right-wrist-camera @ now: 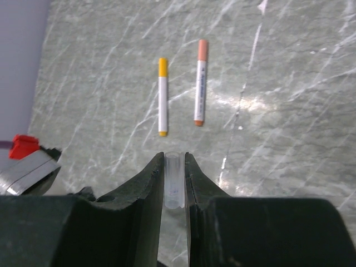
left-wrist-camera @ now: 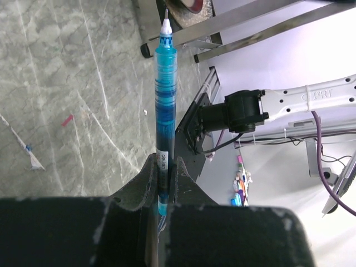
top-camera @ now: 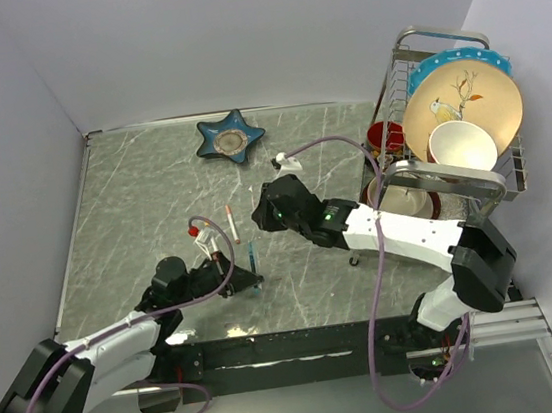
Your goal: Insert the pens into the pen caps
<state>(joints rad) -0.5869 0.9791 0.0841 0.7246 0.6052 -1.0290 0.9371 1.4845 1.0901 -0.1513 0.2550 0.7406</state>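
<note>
Left pincer (left-wrist-camera: 165, 178): pressed together on the lower barrel of a blue pen (left-wrist-camera: 166, 83). The pen is uncapped and held lengthwise out from the fingers, its fine white tip pointing away from the wrist. In the top view the pen is seen raised off the counter (right-wrist-camera: 289, 111), ahead of the left arm.

Right pincer (right-wrist-camera: 174, 167): pinched on a clear cap (right-wrist-camera: 173, 186), a short see-through tube gripped between the two fingers, one end showing at the fingertips. It is held above the counter.

On the counter beyond the right pincer, two capped pens are seen lying flat, roughly parallel, just beside each other but not touching: a yellow-capped white pen (right-wrist-camera: 162, 100) and an orange-capped white pen (right-wrist-camera: 200, 83). Both caps are at the far ends.

At the far edge of the counter a blue star-shaped dish (top-camera: 230, 138) is noted. At the right side a wire dish rack (top-camera: 438, 46) is loaded with a bird-patterned plate (top-camera: 464, 93) and a white bowl (top-camera: 462, 146).
</note>
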